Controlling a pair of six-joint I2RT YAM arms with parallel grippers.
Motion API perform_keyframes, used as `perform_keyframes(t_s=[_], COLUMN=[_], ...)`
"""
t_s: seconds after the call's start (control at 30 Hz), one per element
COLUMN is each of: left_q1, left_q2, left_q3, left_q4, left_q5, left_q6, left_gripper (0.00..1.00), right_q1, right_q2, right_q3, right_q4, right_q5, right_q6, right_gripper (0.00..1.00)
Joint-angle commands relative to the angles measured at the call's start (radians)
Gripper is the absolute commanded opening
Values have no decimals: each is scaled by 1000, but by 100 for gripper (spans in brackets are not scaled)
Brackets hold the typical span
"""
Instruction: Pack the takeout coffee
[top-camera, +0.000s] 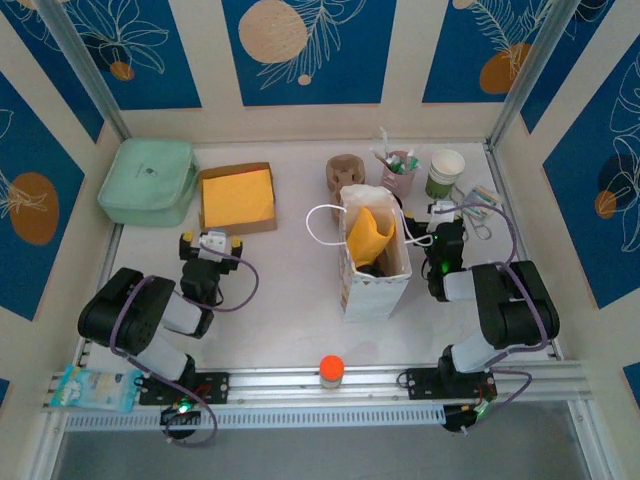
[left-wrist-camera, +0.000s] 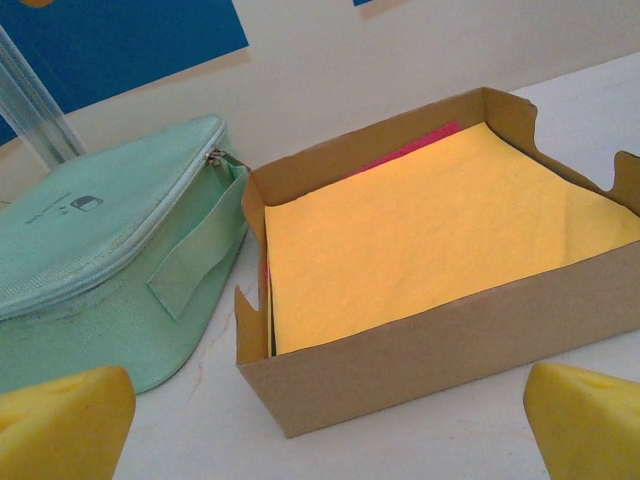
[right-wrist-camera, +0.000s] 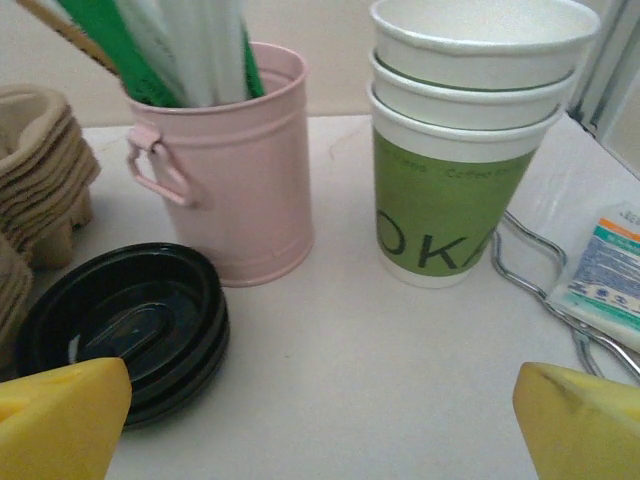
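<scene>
Reading the takeout coffee (top-camera: 368, 268) as the dark round shape low inside the white paper bag (top-camera: 375, 292), under a yellow sheet (top-camera: 368, 235). This is a judgement, as the shape is too shadowed to confirm. Bag upright, mouth up, so cup axis likely vertical. Bag lies at 9 o'clock from right gripper (top-camera: 446, 212), the nearer arm, and at 3 o'clock from left gripper (top-camera: 211, 241). Both spread wide, holding nothing. Top view looks into the bag. Right wrist view faces 12 o'clock: stacked lidless cups (right-wrist-camera: 465, 150), black lids (right-wrist-camera: 120, 330).
</scene>
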Motion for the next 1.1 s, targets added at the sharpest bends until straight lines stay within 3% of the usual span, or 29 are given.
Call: perform_keyframes(t_s=[0.0,0.2,0.33,0.6,0.7,0.9,1.07], left_q1=[-7,2,71,73,85,162,204], left_q2=[0,6,62,62,41,-1,-3], left_q3=[-4,2,44,44,75,210,223], left_q4=[36,35,19,20,-66,-390,-421], left_q5=[22,23,74,66,64,128,178], left_q6=[16,5,-59,-64,-79,-166,-199], left_gripper=[100,99,99,99,99,99,99], right_q1=[-10,5,13,23,13,-34,-45], right_q2=[-17,-16,-13,-12,-12,-17,-20], right_q3=[3,-12,-9,-17,-4,15,11], right_q4=[-88,-57,-58,-37,-62,-114,-112], right_q5=[-25,-13,-6,4,-5,-54,-59], right_q6=[37,23,16,5,16,57,70], right_gripper=[99,99,99,99,99,99,99])
